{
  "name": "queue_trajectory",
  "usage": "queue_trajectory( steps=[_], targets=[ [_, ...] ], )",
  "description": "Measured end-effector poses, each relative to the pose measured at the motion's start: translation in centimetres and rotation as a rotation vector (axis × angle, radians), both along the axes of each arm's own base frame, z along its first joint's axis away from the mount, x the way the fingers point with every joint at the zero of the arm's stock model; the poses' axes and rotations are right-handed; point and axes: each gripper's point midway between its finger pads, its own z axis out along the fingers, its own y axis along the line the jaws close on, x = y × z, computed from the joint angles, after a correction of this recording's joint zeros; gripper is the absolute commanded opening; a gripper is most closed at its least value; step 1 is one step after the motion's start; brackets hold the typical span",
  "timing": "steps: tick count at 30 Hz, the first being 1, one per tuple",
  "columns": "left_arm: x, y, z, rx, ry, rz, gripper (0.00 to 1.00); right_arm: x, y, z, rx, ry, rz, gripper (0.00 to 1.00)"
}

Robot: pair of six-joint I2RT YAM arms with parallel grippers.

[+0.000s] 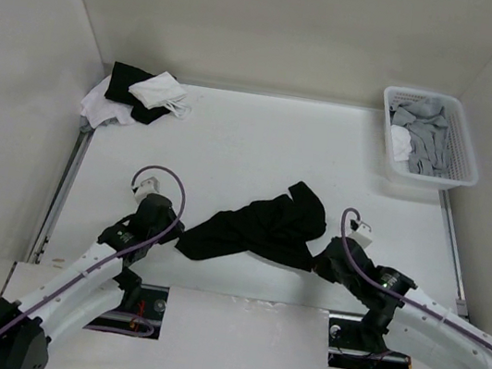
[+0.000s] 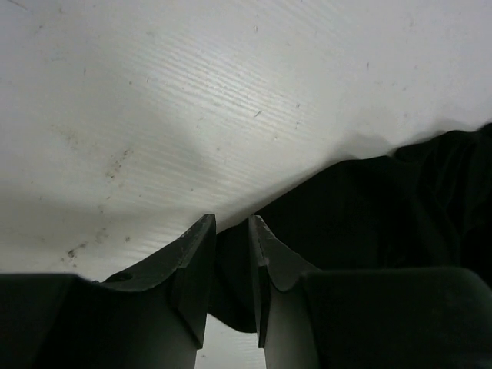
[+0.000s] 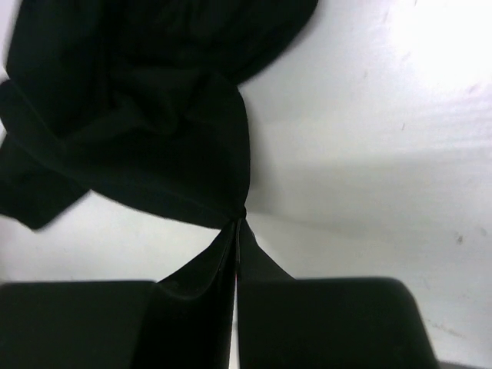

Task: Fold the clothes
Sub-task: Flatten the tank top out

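Looking down from the top external view, we find the black garment [image 1: 263, 227] lying crumpled at the near middle of the white table [image 1: 262, 140], stretched in a loose diagonal between the two arms. Our left gripper [image 1: 171, 232] sits at its left end and our right gripper [image 1: 323, 260] at its right end. Well apart from it are the heap of black and white cloths [image 1: 133, 96] in the far left corner and the white basket [image 1: 459, 171] of grey garments [image 1: 431, 139] at the far right.

From the left wrist, our left gripper [image 2: 231, 223] has its jaws narrowly parted, low over the table [image 2: 231, 92]. The garment's [image 2: 369, 215] edge shows in the gap, but we judge it is not clamped.

From the right wrist, our right gripper [image 3: 238, 223] is pinched tight on a corner of the garment [image 3: 138, 115], the cloth bunching away from the fingertips over the table [image 3: 369, 154].

We judge the step in hand is taking both ends so the cloth can be spread flat; no fold is made yet. Next, the left jaws need to close on that edge, then both arms must draw apart evenly, without tugging the pinched corner free
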Motion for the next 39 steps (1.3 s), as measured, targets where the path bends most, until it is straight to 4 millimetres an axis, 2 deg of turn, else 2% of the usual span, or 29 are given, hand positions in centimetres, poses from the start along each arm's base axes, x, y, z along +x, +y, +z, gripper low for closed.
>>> queue_trajectory(
  steps=[4,6,8,10,15,20,22,25,27,34,37,39],
  targets=[
    [-0.9,-0.6,0.3,0.076,0.028,-0.026,0.21,2.6,-0.9,1.0,0.021,-0.058,-0.065,0.03],
    [-1.3,-0.9,1.0,0.104,0.027,-0.031,0.24,4.2,-1.0,1.7,0.047,-0.086,-0.089,0.03],
    [-1.6,-0.9,1.9,0.118,0.016,-0.025,0.33,5.6,-1.1,2.1,0.067,-0.107,-0.104,0.03],
    [-2.1,-0.9,2.4,0.118,0.011,-0.01,0.34,6.8,-1.1,2.2,0.081,-0.121,-0.107,0.03],
    [-3.9,-0.9,1.1,0.138,0.088,0.025,0.15,8.8,-1.4,3.2,0.123,-0.166,-0.1,0.03],
    [-5.3,-0.9,0.1,0.154,0.149,0.043,0.1,10.5,-2.6,4.3,0.148,-0.214,-0.116,0.04],
    [-5.7,-0.8,0.0,0.149,0.156,0.053,0.15,11.0,-2.8,4.5,0.157,-0.223,-0.118,0.04],
    [-6.2,-0.9,0.1,0.145,0.161,0.048,0.3,11.4,-2.6,4.2,0.161,-0.219,-0.103,0.04],
    [-6.4,-1.2,0.1,0.139,0.162,0.04,0.32,11.5,-2.3,3.9,0.166,-0.211,-0.09,0.04],
    [-6.9,-4.8,0.1,0.082,0.158,-0.081,0.22,11.8,-1.8,4.2,0.181,-0.225,-0.07,0.04],
    [-7.3,-5.3,0.0,0.078,0.162,-0.106,0.22,11.8,-1.7,4.2,0.181,-0.227,-0.068,0.04],
    [-7.3,-5.3,0.1,0.074,0.16,-0.103,0.26,11.8,-1.7,4.2,0.181,-0.227,-0.068,0.04]
  ],
)
